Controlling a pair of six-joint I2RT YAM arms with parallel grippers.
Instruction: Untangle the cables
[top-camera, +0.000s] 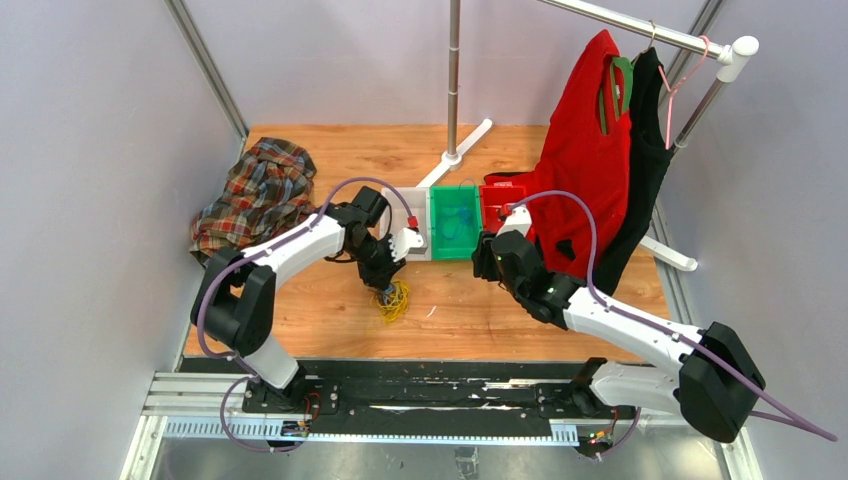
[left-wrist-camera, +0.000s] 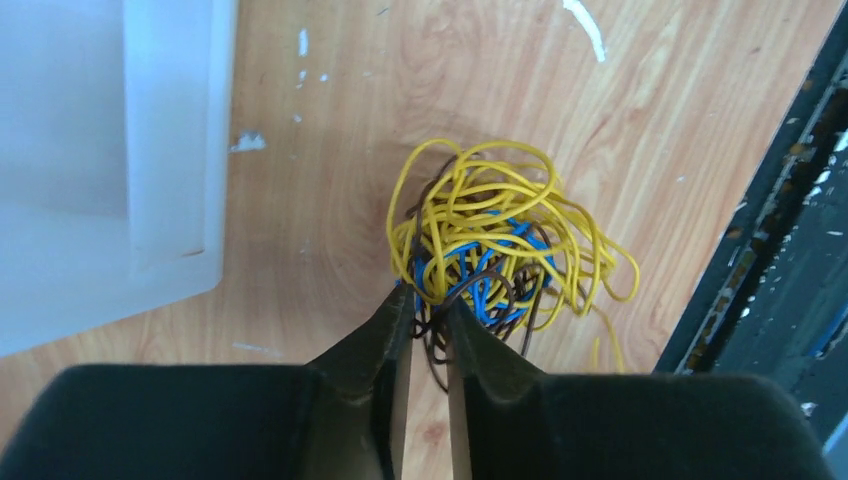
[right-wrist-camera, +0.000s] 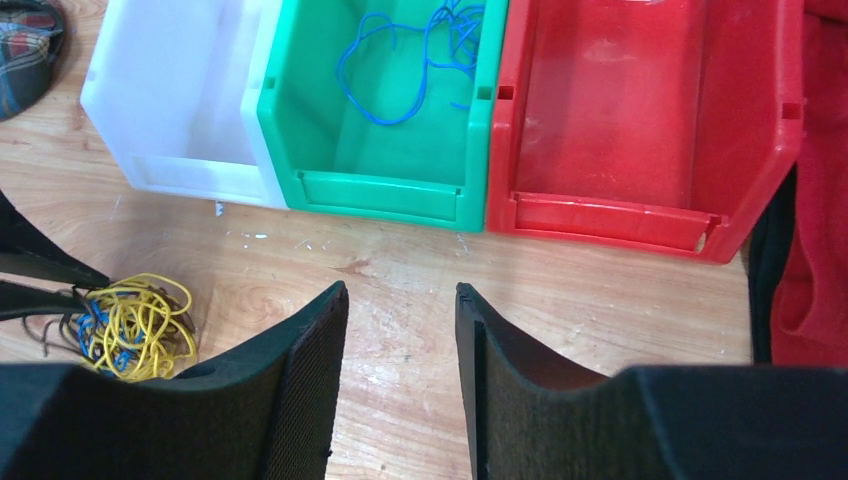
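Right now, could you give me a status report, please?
Left gripper nearly closed at edge of cables, grip unconfirmed. Right gripper open, empty. Nothing in the way.

Robot lab test cell.
Seen: left arm (top-camera: 290, 245) and right arm (top-camera: 620, 320) bolted to a metal rail (top-camera: 190, 395), grey panel walls (top-camera: 90, 150), aluminium posts (top-camera: 205, 65), wooden counter (top-camera: 470, 320) with plastic bins (right-wrist-camera: 380, 190), clothes rack (top-camera: 640, 26).

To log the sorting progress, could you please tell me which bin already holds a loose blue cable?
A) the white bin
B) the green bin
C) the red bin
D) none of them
B: the right wrist view shows a blue cable lying loose inside the green bin, apart from the tangled cables.
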